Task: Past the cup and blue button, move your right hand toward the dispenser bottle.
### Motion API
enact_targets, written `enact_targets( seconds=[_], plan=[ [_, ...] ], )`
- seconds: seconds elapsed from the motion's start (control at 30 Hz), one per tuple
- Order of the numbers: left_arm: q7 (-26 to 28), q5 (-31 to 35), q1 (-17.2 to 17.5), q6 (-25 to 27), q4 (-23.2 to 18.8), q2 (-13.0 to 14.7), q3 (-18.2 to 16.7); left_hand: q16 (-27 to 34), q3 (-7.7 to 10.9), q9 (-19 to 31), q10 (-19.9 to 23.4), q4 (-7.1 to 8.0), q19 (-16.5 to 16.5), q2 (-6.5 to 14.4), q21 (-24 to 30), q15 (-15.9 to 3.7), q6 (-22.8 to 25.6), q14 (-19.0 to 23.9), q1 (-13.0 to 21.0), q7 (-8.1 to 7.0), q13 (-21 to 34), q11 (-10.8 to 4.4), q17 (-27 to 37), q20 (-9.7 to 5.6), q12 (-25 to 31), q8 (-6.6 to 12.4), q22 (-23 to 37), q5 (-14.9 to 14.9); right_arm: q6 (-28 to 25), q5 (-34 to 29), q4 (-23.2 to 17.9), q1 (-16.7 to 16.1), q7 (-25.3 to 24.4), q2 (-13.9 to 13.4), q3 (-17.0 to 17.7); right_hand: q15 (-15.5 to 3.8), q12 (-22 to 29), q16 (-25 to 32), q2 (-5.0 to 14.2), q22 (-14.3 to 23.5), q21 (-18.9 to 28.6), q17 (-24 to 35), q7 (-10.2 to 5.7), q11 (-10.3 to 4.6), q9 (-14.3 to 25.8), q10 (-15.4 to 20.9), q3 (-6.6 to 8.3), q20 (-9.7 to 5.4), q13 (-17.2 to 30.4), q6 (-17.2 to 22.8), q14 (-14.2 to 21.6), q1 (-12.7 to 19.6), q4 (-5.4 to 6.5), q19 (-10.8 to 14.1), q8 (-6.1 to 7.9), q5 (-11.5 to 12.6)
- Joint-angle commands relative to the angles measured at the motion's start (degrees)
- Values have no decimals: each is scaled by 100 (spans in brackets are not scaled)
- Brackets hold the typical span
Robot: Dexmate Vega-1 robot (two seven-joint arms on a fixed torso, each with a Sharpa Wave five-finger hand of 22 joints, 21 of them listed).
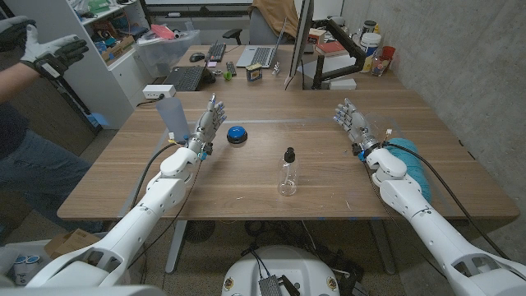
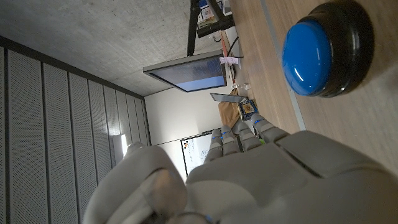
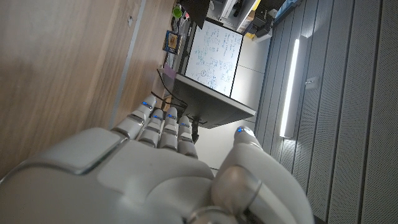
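We hold our right hand (image 1: 352, 121) open, empty, near the worktop's right edge; next, sweep inward toward the dispenser bottle (image 1: 288, 173).

I see a wooden bench (image 1: 329, 164) with a second desk (image 1: 238, 62) beyond its far edge, carrying laptops (image 1: 185, 78), a keyboard (image 1: 217, 51) and a monitor (image 1: 297, 41). A grey concrete wall (image 1: 460, 57) runs past the right edge. White shelving (image 1: 99, 49) stands past the far-left corner, and a person (image 1: 25, 123) stands beside the left edge.
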Motion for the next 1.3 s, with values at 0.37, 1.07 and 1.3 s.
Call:
enact_targets(
  seconds=[0.37,1.07,1.3],
  plan=[
    [-109,161,27,137,-51,-133,-107,22,-58,23,58,7,-16,27,18,4,38,-28,79,35,18,-2,13,-3,43,23,31,42,-54,-341,-285,-210,246,174,324,-1,8,33,11,13,7,17,-27,-4,9,72,36,18,30,65,61,40,-22,50,30,18],
    [-60,189,62,191,-152,-156,-121,22,-76,24,74,0,-10,63,21,22,71,-23,111,37,17,23,12,-77,49,32,31,45,525,-376,-118,-313,421,371,466,-75,21,56,40,14,-3,10,-162,-77,11,146,53,46,34,219,172,83,-65,86,76,20],
    [-56,192,50,225,-177,-162,-105,22,-82,24,74,-1,-18,75,18,22,80,-23,120,35,17,16,12,-67,49,34,31,45,1092,-223,241,-243,769,508,540,-105,22,69,45,14,-4,6,-206,-86,12,163,63,50,35,258,232,115,-94,107,83,20]
  ],
)
